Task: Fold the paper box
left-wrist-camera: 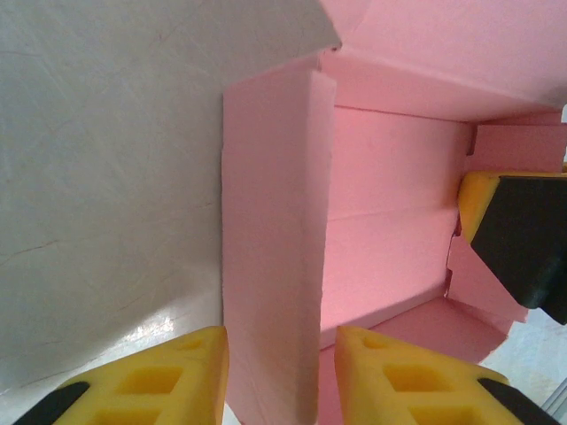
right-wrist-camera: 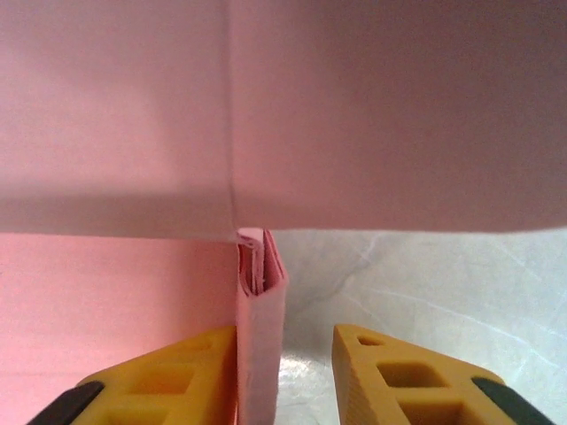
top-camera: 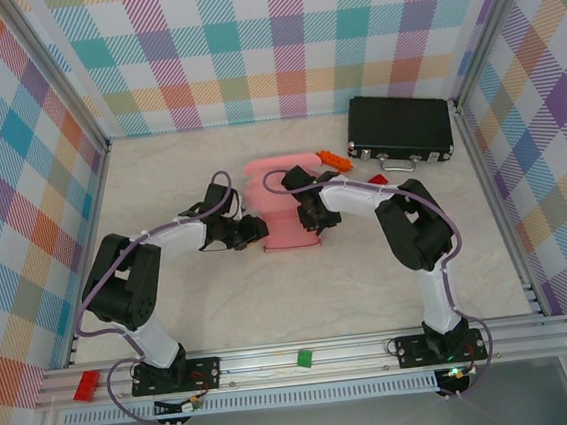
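The paper box (top-camera: 289,212) is pink card, half formed, with raised side walls and a flap standing raised at its back at mid-table. My left gripper (top-camera: 255,230) reaches in from the left. In the left wrist view its jaws (left-wrist-camera: 282,341) straddle the box's thick folded left wall (left-wrist-camera: 270,248), nearly filling the gap. My right gripper (top-camera: 309,215) is at the box's right side. In the right wrist view it (right-wrist-camera: 285,336) stands open around a thin folded wall (right-wrist-camera: 261,301) that touches the left finger, with a clear gap on the right. One right finger (left-wrist-camera: 514,239) shows inside the box.
A black case (top-camera: 399,129) lies at the back right. Small orange pieces (top-camera: 330,157) and a red piece (top-camera: 378,178) sit between it and the box. A red block (top-camera: 85,383) and a green block (top-camera: 304,357) rest on the front rail. Plaid walls enclose the table.
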`<state>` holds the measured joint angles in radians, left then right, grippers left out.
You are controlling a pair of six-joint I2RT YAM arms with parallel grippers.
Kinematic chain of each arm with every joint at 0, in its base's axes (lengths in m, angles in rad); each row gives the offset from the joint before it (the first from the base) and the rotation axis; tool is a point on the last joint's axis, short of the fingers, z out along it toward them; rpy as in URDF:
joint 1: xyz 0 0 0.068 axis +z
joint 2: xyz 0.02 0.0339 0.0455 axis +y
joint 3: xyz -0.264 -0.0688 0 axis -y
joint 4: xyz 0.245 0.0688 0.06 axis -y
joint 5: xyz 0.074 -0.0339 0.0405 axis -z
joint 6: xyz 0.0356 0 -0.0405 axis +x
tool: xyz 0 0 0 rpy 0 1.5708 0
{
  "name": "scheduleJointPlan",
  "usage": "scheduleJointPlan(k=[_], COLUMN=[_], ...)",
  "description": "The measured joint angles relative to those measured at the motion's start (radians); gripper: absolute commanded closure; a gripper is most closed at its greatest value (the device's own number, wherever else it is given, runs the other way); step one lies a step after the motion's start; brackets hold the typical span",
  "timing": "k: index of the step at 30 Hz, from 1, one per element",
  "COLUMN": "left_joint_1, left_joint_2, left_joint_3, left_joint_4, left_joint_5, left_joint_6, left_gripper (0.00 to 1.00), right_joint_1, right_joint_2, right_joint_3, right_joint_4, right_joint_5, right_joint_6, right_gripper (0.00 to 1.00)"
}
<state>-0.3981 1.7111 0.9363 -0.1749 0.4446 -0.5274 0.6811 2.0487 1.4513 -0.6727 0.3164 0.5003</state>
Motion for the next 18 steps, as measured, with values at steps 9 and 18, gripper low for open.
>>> scheduleJointPlan(k=[9, 18], left_joint_1=[-0.001, -0.010], left_joint_2=[0.001, 0.004], left_joint_3=[0.013, 0.016], left_joint_4=[0.000, 0.000], left_joint_5=[0.005, 0.009], left_joint_6=[0.000, 0.000], left_gripper=[0.65, 0.64], right_joint_1=[0.000, 0.000], right_joint_2=[-0.017, -0.019], right_joint_3=[-0.004, -0.004], right_joint_4=[0.002, 0.002], right_joint_5=[-0.030, -0.037], right_joint_6=[0.008, 0.009], right_gripper=[0.58, 0.50])
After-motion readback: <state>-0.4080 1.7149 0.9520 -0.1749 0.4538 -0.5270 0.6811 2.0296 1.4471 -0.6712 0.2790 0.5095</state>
